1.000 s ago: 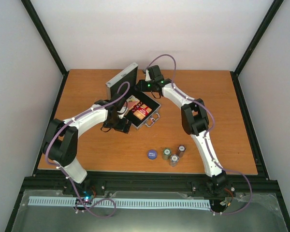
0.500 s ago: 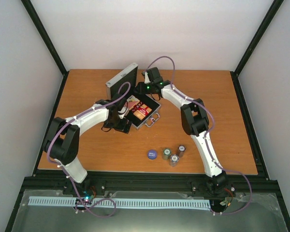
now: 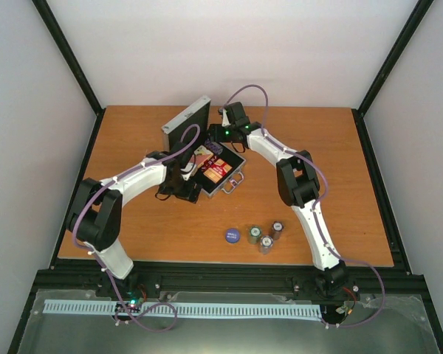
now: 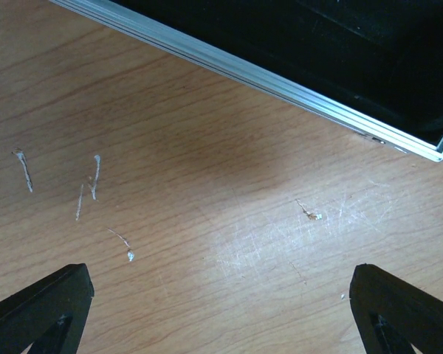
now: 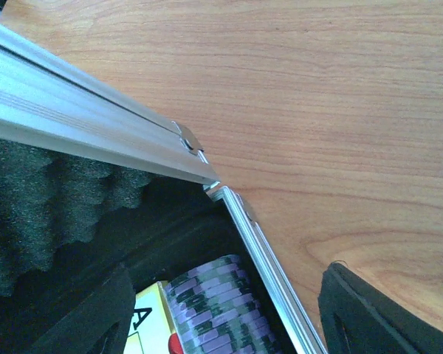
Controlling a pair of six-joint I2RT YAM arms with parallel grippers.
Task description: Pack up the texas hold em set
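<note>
The small silver case (image 3: 226, 183) sits open in the middle of the worktop (image 3: 332, 162), black inside, lid (image 3: 186, 122) up, red cards (image 3: 216, 171) in it. The left jaws gape over bare wood beside it. The right jaws stand apart above purple chips (image 5: 221, 310) in its corner. A blue disc (image 3: 232, 235) and three chip stacks (image 3: 265, 240) stand near the front. Brown wood, white walls (image 3: 229, 51)

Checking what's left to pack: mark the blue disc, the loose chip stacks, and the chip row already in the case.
blue disc (image 3: 232, 235), top external view, centre of its face.
loose chip stacks (image 3: 266, 241), top external view, top of the nearest stack.
chip row (image 5: 218, 310), right wrist view, striped chip edges.
</note>
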